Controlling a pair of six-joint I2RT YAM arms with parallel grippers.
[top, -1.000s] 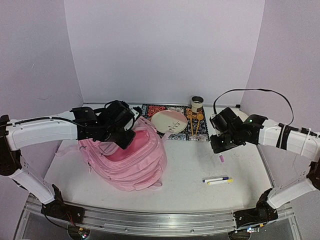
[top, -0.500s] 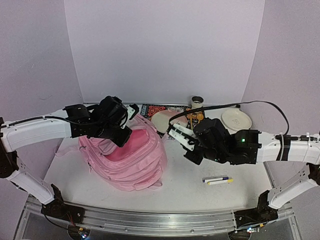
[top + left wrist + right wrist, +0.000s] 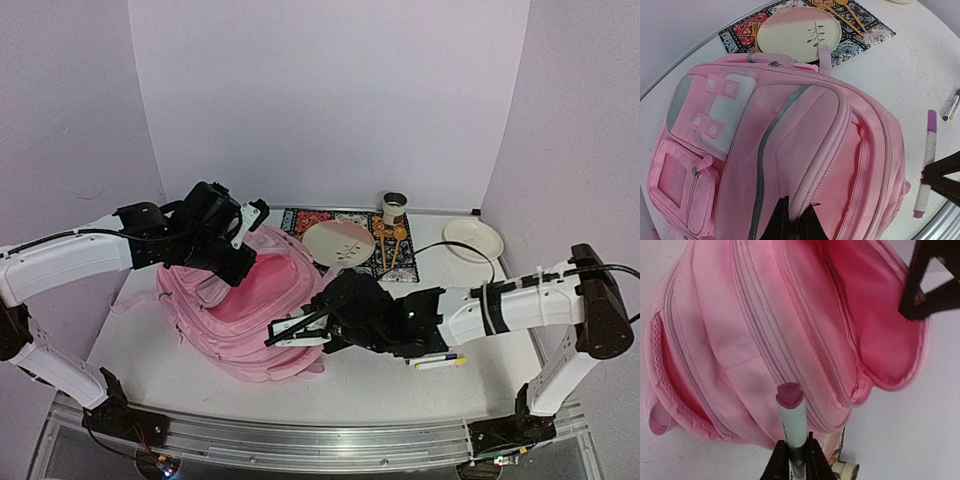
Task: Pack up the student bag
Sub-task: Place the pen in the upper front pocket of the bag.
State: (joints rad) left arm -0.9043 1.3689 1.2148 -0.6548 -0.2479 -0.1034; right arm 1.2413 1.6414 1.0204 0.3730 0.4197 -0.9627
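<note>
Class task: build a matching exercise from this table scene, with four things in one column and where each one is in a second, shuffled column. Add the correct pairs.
Things
1. marker
2. plate
3. bowl
4. bag

Places
A. on the patterned mat
B. flap pinched by the left gripper
C. on the bare table, far right
D. held in the right gripper

Pairs: 1-D, 2-A, 3-C, 4-B
</note>
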